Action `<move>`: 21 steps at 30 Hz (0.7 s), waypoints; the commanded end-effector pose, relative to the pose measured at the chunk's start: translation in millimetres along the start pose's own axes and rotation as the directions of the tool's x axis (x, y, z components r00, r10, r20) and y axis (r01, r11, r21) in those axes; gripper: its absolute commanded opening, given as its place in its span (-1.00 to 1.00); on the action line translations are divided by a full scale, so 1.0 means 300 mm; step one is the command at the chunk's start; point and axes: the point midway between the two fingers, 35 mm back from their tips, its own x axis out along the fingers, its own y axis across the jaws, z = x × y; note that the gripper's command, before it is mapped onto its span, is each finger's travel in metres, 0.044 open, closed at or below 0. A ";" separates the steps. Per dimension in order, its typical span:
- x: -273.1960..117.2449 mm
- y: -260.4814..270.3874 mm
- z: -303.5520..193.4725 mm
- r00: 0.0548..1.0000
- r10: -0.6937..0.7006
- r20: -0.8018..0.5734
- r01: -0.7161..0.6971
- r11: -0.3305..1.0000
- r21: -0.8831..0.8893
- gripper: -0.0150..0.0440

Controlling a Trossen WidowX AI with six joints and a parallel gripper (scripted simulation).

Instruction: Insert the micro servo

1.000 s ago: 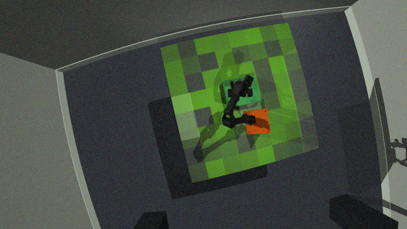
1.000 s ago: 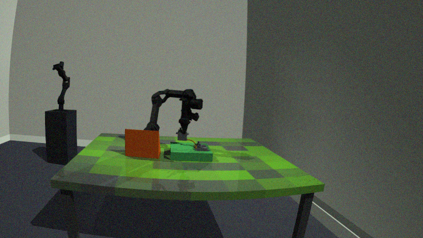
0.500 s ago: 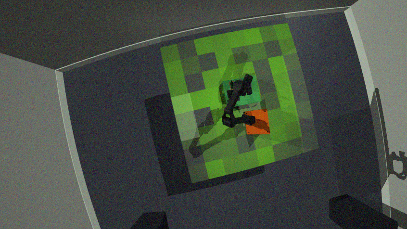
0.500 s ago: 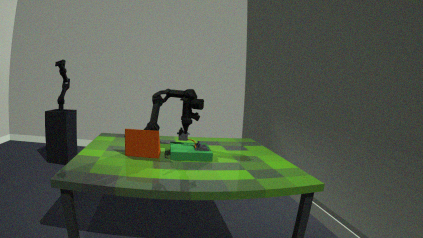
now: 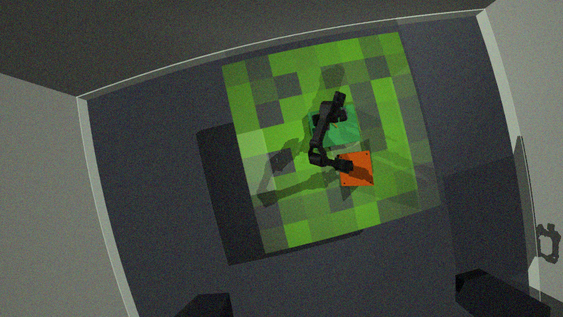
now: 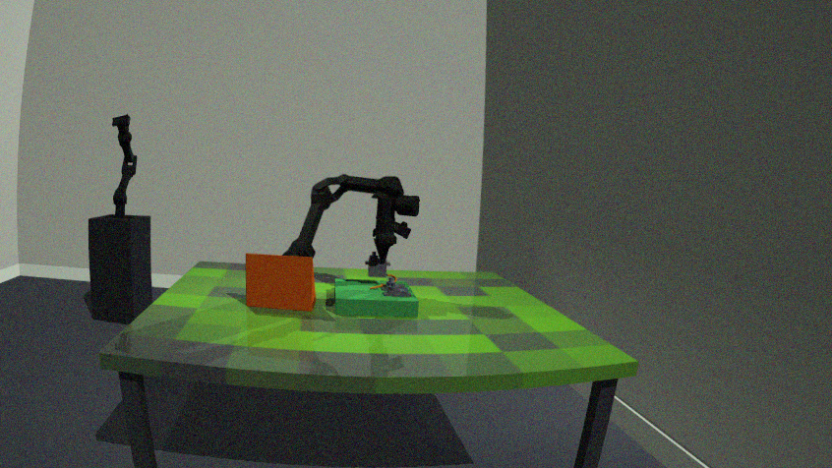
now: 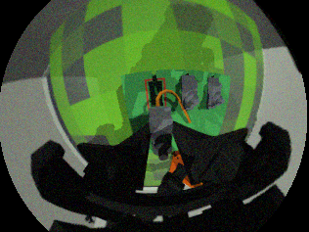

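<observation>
My gripper (image 6: pixel 380 260) (image 7: pixel 159 124) is shut on the loose grey micro servo (image 6: pixel 377 269) (image 7: pixel 160 118), held above the green deck (image 5: pixel 344 138) (image 6: pixel 375 307) (image 7: pixel 139 92). In the wrist view the empty dark pocket (image 7: pixel 155 88), outlined in red, lies just beyond the servo's far end. The orange cable (image 7: pixel 185 110) arches from that end across to the right. I cannot make out the output shaft or the side notch. In the top view the arm hides the servo.
Two other grey servos (image 7: pixel 190 92) (image 7: pixel 214 92) sit on the deck right of the pocket. An orange box (image 5: pixel 355 158) (image 6: pixel 280 282) stands beside the deck, near the arm's base. Another black arm (image 6: pixel 125 162) stands on a dark pedestal (image 6: pixel 119 267) away from the table.
</observation>
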 end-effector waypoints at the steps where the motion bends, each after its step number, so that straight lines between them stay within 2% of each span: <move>1: -0.011 0.003 0.064 1.000 -0.003 0.016 0.003 1.000 -0.005 -0.49; 10: -0.012 0.005 0.162 1.000 -0.003 0.017 0.003 1.000 -0.007 -0.49; 21: 0.014 0.006 0.167 1.000 -0.003 0.017 0.003 1.000 -0.007 -0.49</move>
